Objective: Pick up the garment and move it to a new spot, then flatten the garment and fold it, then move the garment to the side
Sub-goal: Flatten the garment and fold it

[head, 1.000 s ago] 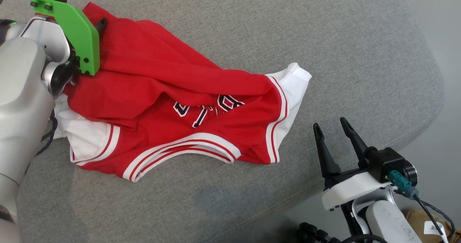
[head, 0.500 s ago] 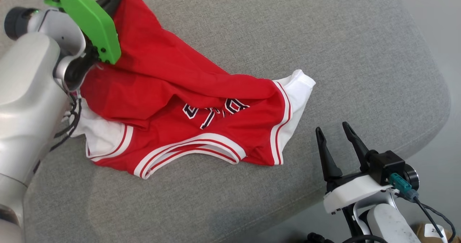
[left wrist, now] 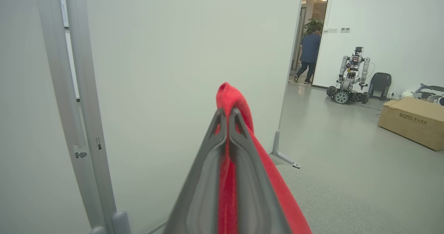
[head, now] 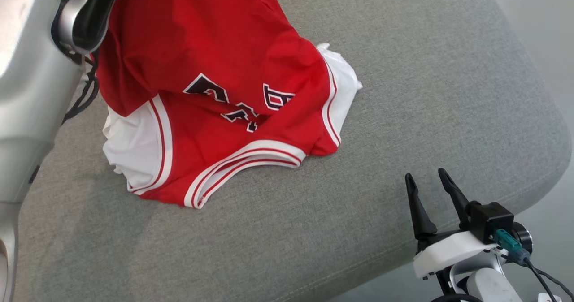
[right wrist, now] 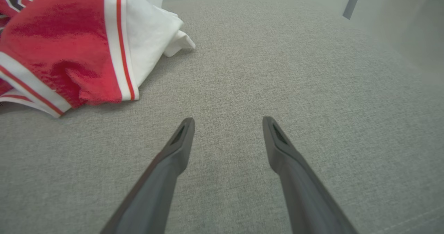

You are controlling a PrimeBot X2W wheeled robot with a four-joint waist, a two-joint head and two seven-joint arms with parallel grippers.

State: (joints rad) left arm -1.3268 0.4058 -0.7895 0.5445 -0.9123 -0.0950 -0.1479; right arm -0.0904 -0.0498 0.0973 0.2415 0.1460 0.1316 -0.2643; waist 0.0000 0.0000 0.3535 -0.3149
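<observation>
Light is bright, even and diffuse, and the grey cushion (head: pixel 403 91) reads matte throughout. In the head view the garment (head: pixel 215 60) throws a soft, narrow shadow along its lower hem, and the cushion darkens slightly toward its near left corner. The pale left forearm (head: pixel 22 91), close to the lens, is smeared and out of focus. In the left wrist view the left gripper (left wrist: pixel 227 114) goes soft at the bottom edge, the grey post (left wrist: pixel 69 70) leans with wide-angle distortion, and the far doorway (left wrist: pixel 314 5) glows warmer. In the right wrist view the right gripper (right wrist: pixel 227 123) blurs toward the bottom edge. The weave is crisp mid-frame and hazes toward the cushion's far edge.
</observation>
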